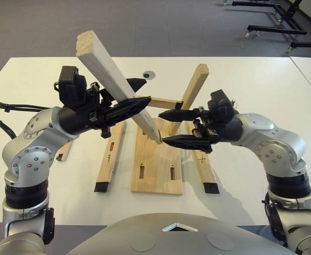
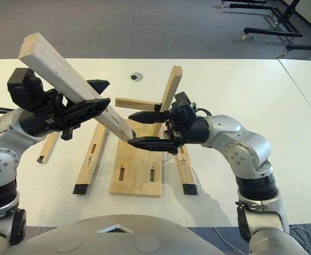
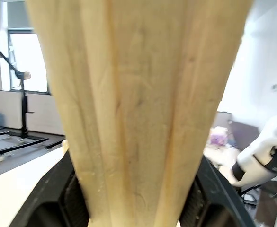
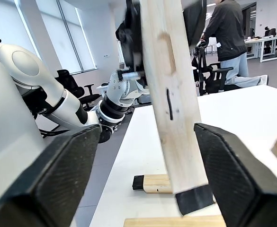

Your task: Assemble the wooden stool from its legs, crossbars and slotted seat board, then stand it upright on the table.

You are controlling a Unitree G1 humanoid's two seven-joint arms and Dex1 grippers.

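Note:
My left gripper (image 1: 142, 91) is shut on a long wooden leg (image 1: 110, 69), which it holds slanting above the table, pale end up at the left. The leg's black-tipped lower end (image 1: 156, 135) hangs over the slotted seat board (image 1: 158, 170), just off the two spread fingertips of my open right gripper (image 1: 171, 127), which touch nothing. In the left wrist view the leg (image 3: 138, 113) sits between black fingers (image 3: 58, 189). The right wrist view shows the leg (image 4: 174, 104) coming down beyond its wide-apart pads (image 4: 48, 184).
The board lies flat on the white table (image 1: 251, 79). A loose leg (image 1: 110, 154) lies to its left and another leg (image 1: 204, 170) to its right. Behind stands a leg (image 1: 194, 87) joined to a crossbar (image 1: 163, 102). A short piece (image 1: 65, 151) lies far left.

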